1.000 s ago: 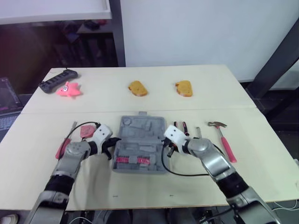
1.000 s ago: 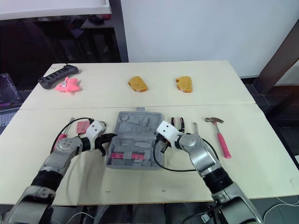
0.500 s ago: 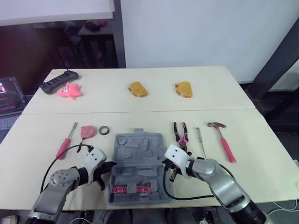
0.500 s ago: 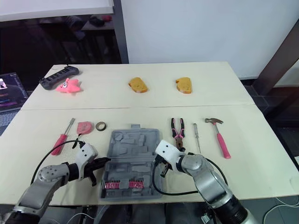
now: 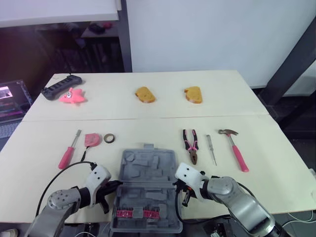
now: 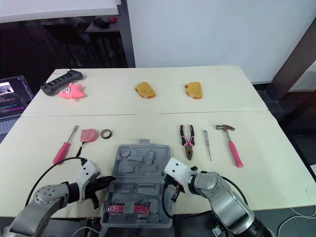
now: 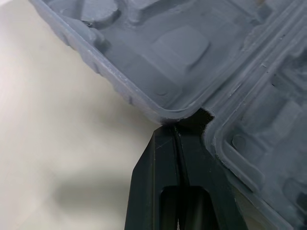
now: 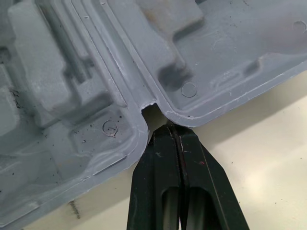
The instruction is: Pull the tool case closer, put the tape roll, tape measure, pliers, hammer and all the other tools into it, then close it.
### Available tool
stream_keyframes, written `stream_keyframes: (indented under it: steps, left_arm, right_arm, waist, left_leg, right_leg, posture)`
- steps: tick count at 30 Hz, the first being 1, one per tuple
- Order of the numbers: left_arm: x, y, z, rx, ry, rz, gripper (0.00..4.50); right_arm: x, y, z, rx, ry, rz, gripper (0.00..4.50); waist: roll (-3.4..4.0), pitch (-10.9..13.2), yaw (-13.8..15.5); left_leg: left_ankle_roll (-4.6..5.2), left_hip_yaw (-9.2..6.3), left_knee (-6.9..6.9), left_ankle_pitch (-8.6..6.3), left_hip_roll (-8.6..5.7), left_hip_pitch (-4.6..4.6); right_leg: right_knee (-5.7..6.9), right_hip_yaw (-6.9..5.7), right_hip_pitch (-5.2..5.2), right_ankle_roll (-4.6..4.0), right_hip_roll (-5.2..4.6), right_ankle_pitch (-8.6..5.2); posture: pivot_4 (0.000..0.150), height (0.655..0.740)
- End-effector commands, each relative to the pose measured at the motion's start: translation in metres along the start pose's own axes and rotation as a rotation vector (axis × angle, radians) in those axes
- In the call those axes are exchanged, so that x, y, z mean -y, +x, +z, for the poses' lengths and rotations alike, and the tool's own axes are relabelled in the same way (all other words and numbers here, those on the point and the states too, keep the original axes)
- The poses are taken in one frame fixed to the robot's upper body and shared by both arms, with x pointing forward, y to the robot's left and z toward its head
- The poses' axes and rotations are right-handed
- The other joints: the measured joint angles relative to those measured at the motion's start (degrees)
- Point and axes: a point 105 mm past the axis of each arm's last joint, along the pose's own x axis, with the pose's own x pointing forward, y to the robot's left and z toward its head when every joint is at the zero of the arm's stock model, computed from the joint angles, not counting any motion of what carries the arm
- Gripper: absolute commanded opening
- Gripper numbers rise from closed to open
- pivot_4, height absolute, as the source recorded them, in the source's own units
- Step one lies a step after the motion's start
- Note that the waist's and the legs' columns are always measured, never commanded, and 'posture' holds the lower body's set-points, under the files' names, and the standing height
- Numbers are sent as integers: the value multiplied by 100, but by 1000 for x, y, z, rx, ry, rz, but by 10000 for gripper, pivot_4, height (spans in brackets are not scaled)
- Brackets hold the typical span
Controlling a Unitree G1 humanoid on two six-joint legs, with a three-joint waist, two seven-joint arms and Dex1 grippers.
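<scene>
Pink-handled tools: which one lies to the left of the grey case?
The screwdriver, off the left side of the case; the pliers and hammer both lie to its right.

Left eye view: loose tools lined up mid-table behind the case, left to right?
pink-handled screwdriver → tape measure → tape roll → pliers → slim screwdriver → hammer
</scene>
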Motion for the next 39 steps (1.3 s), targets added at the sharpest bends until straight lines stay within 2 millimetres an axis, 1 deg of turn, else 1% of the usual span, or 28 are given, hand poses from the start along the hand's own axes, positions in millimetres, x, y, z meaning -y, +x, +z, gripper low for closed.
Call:
stream_keyframes:
  steps: [1, 12, 18, 22, 26, 30, 31, 32, 34, 36, 39]
  left_arm:
    - [7, -4, -19, -67, -47, -29, 166]
    - [3, -1, -17, -66, -44, -21, 166]
    - [0, 1, -19, -70, -53, 1, 166]
    - [-8, -5, -22, -78, -63, 27, 166]
    - [-19, -15, -25, -86, -73, 63, 166]
    - [-34, -34, -27, -90, -75, 112, 166]
    - [-38, -40, -26, -84, -75, 124, 166]
    - [-42, -49, -25, -69, -76, 134, 166]
    - [-55, -74, -19, -18, -69, 173, 166]
    - [-69, -105, -22, -11, -70, 225, 166]
    - [-89, -146, -33, -56, -70, 324, 166]
  right_arm:
    - [-15, 3, -5, -24, 19, 68, 452]
    - [-13, 3, -4, -34, 18, 67, 452]
    - [-10, 4, -9, -47, 20, 52, 452]
    - [0, 0, -16, -65, 28, 23, 452]
    - [15, -11, -26, -79, 46, -21, 452]
    - [36, -29, -31, -36, 76, -76, 452]
    - [40, -34, -29, -9, 72, -82, 452]
    - [45, -42, -26, 37, 77, -92, 452]
    - [63, -67, -17, 179, 62, -154, 452]
    - [85, -96, -25, 248, 68, -260, 452]
    - [99, -129, -56, 223, 62, -326, 452]
  waist:
    - [0, 0, 4]
    - [0, 0, 6]
    - [0, 0, 11]
    - [1, -1, 11]
    - [1, 0, 16]
    - [-2, 1, 11]
    - [-2, 2, 5]
    - [-3, 4, 4]
    - [-14, 18, -3]
    - [-32, 38, 0]
    - [-42, 49, 42]
  left_leg:
    - [0, 0, 0, 0, 0, 0]
    - [0, 0, 0, 0, 0, -1]
    - [0, 0, 1, 0, 0, 0]
    - [0, 0, 2, 0, 0, 0]
    - [0, 0, 1, 0, 0, -2]
    - [0, 0, 2, 0, 0, -5]
    - [0, 0, 2, 0, 0, -6]
    - [0, 2, 1, 0, 0, -9]
    - [0, 3, 1, 0, 1, -19]
    - [0, 6, -1, 0, 3, -32]
    - [0, 11, 0, 0, 3, -34]
  right_leg:
    - [0, 0, 0, 0, 0, 0]
    - [0, 0, -1, -2, 0, -1]
    - [-1, 0, -1, -3, 0, -1]
    - [-2, 0, 0, -3, 0, -1]
    - [-5, 0, 0, -3, -1, -1]
    - [-5, 0, -3, -4, -1, -2]
    - [-5, 0, -5, -4, -1, -2]
    - [-5, 0, -9, -4, -1, -2]
    - [-4, 0, -20, -4, -1, -2]
    - [-2, 0, -36, -4, 0, -2]
    - [-7, 0, -33, -5, -3, -3]
  posture:
    - [1500, 7400]
    - [1500, 7400]
    - [1500, 7400]
    - [1500, 7400]
    - [1500, 7400]
    - [1500, 7400]
    - [1500, 7400]
    - [1500, 7400]
    - [1500, 7400]
    - [1500, 7400]
    - [1500, 7400]
